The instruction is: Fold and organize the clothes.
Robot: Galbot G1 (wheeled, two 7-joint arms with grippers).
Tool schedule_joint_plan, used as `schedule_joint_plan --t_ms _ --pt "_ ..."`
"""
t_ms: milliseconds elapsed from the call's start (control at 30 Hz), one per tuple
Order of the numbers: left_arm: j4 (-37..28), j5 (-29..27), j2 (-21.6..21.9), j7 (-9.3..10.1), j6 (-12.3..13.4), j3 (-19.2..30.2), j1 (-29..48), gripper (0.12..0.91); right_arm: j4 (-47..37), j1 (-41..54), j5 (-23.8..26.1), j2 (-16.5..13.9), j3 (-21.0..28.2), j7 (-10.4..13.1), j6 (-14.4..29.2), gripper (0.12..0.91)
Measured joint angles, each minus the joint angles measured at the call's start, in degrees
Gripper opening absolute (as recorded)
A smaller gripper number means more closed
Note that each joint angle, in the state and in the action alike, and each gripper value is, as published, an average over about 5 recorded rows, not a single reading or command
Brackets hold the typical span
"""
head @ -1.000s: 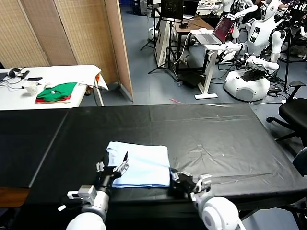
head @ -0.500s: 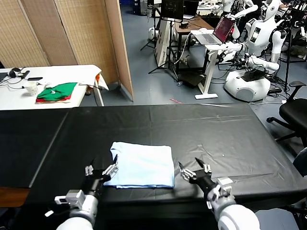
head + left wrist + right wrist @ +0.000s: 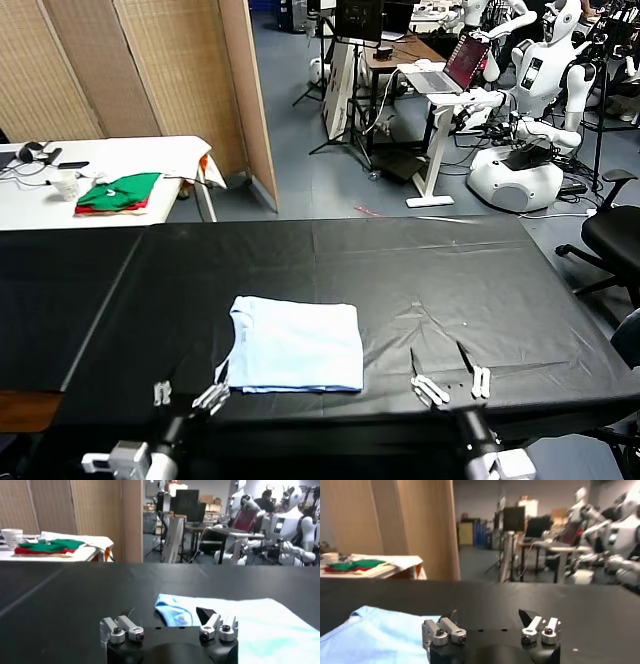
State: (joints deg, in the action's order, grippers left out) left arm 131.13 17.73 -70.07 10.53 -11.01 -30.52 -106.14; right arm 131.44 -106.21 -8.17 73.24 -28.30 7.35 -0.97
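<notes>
Table [image 3: 470, 270]: long, draped in black cloth, spanning the whole foreground. A few creases in the cover on the robot's right side.

T-shirt [image 3: 298, 344]: pale light-blue, lay on the table near the front edge, a little left of centre. It formed a compact, roughly square packet, edges mostly even, sleeves tucked out of sight. One corner at the front left looked slightly loose, with a small flap sticking out. In the left wrist view the same shirt [image 3: 250, 620] lay flat just ahead of the tool, collar end rumpled.

Left tool [image 3: 187, 394]: low at the front edge of the table, just beside the shirt's front left corner, not touching it. Fingers spread wide, nothing between them.

Right tool [image 3: 448, 378]: at the front edge, to the right of the shirt and clear of it. Fingers likewise spread wide, nothing held.

Judgement on progress: folding looked essentially done. The shirt was reduced to a tidy stack-sized packet and both tools were free of it. What may remain is smoothing the loose corner, or moving the packet to a storage spot; no such spot could be made out on this table.
</notes>
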Motion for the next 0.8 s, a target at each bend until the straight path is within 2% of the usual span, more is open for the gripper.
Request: schedule_joint_plan --t_ms 167,367,800 --pt "1.2 -2.7 0.1 -1.08 1.2 -1.0 -3.9 0.907 0.8 -4.9 0.9 0.5 -0.5 2.3 3.1 0.907" --pt "2.1 -5.2 -0.4 -1.71 1.7 -1.2 -7.4 0.907 1.7 -9.1 0.9 1.1 -0.5 4.3 3.9 0.907" --pt "2.7 -5.7 -0.3 -2.02 2.0 -2.2 -10.5 0.907 2.1 -11.0 1.0 1.5 -0.4 4.7 3.9 0.907"
